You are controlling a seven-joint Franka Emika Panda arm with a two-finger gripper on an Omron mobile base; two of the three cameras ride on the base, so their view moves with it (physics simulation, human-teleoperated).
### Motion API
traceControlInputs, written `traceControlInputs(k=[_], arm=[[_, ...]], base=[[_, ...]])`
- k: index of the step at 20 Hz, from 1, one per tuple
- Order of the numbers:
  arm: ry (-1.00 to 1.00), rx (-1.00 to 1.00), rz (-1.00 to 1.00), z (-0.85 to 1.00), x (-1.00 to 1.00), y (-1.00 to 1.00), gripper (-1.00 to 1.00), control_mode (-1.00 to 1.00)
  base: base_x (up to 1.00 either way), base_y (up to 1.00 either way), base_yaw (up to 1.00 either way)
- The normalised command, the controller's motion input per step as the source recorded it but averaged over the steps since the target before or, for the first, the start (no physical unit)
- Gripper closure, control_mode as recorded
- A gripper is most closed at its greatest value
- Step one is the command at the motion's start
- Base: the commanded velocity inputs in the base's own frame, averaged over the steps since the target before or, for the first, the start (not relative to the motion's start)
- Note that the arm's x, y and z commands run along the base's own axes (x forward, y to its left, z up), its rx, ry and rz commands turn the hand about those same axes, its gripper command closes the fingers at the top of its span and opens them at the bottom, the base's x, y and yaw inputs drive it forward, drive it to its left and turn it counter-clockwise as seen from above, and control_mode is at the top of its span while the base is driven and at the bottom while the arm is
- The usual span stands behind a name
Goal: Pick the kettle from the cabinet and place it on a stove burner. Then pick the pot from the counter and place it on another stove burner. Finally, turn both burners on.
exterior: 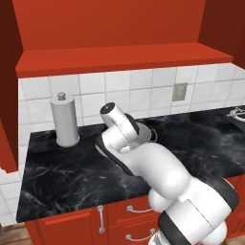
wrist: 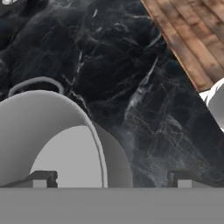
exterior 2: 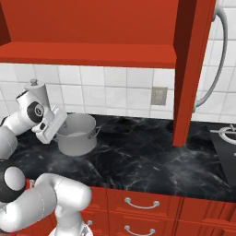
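The pot [exterior 2: 79, 136], wide grey metal with loop side handles, stands on the black veined counter [exterior 2: 138, 161]. My gripper [exterior 2: 56, 132] hangs open over the pot's left rim. In the hand view the pot [wrist: 52, 144] shows at the left. Its wall passes between the gripper's [wrist: 111, 179] two fingertips, one tip inside the rim and one outside. My arm hides most of the pot [exterior: 151, 135] in the left base view. The red cabinet [exterior: 115, 33] hangs above with its door [exterior 2: 191, 69] open. A burner [exterior 2: 227, 134] is at the far right. The kettle is out of view.
A tall pale knob-topped cylinder [exterior: 64, 120] stands on the counter against the tiled wall, left of the pot. Red drawers [exterior 2: 140, 203] with silver handles run below the counter. A wall outlet [exterior 2: 159, 96] is on the tiles. The hand view shows wood floor [wrist: 192, 39] beyond the counter edge.
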Motion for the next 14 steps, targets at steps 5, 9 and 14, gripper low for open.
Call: traceControlInputs(k=[5, 9, 14], arm=[[0.0, 0.02, -0.09, -0.21, 0.29, 0.0, -1.0, -1.0], [0.0, 0.02, -0.08, -0.24, 0.24, 0.0, -1.0, -1.0], [0.0, 0.02, -0.06, -0.27, 0.03, 0.0, -1.0, -1.0]], base=[[0.0, 0.0, 0.0], [0.0, 0.0, 0.0], [0.0, 0.0, 0.0]])
